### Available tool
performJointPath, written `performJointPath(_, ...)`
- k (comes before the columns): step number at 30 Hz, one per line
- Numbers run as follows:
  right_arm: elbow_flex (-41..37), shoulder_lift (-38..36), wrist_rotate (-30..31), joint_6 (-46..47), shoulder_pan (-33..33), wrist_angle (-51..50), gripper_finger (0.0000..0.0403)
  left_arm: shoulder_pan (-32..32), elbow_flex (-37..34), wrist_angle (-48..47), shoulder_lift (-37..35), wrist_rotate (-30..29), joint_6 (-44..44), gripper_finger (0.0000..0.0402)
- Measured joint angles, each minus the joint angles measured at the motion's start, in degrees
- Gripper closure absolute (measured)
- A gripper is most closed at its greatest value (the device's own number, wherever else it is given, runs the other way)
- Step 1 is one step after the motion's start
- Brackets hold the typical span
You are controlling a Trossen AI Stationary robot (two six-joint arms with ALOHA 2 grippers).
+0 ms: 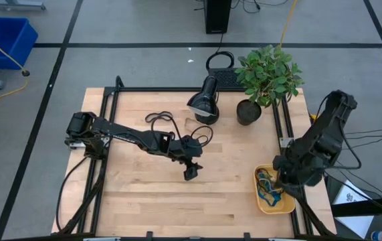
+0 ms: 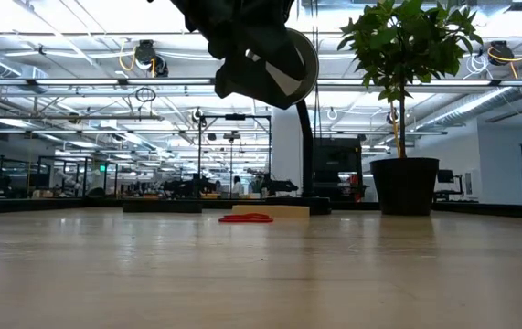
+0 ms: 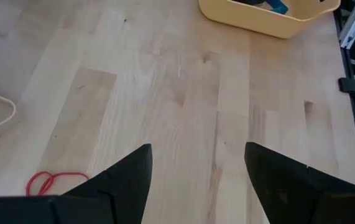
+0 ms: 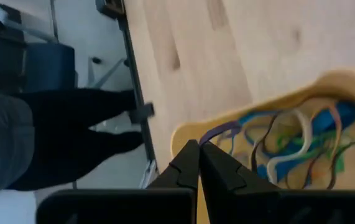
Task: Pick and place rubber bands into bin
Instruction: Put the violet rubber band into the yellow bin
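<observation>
Pretty far along by the look of it: the yellow bin (image 1: 285, 204) near the right front corner of the table already has a tangle of rubber bands (image 4: 295, 149) in it, blue, green, tan, orange and dark ones all piled together. The only strays I can spot are a tan rubber band and a red one lying flat on the bare wood, well apart from the bin, and the red one also shows up in the low view. So I'd guess those are the last two on the table, though something could be hiding under the arms. The left gripper (image 3: 196, 163) is up over the middle of the table with its fingers spread wide and nothing between them, and the red band sits just off to the side of one finger, so it looks lined up for a grab but hasn't touched it. The right gripper (image 4: 199, 165) is moving over the near edge of the bin, clenched tight on a purple rubber band. What's left: pinch the red loop, carry it across, drop it in.
</observation>
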Motion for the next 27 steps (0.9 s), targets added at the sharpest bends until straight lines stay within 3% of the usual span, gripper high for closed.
performJointPath(7,-3.7,3.3,-1.3,6.2,4.4,0.0,0.0403,0.0,0.0,0.0,0.0,-2.5,-0.1,0.0139)
performJointPath(18,-14.1,3.7,0.5,7.1,2.9,0.0,0.0402,0.1,0.0,0.0,0.0,-2.5,-0.1,0.0136)
performJointPath(27,-17.4,3.7,0.2,10.7,2.3,0.0,0.0381,0.1,0.0,0.1,0.0,-2.6,0.2,0.0135)
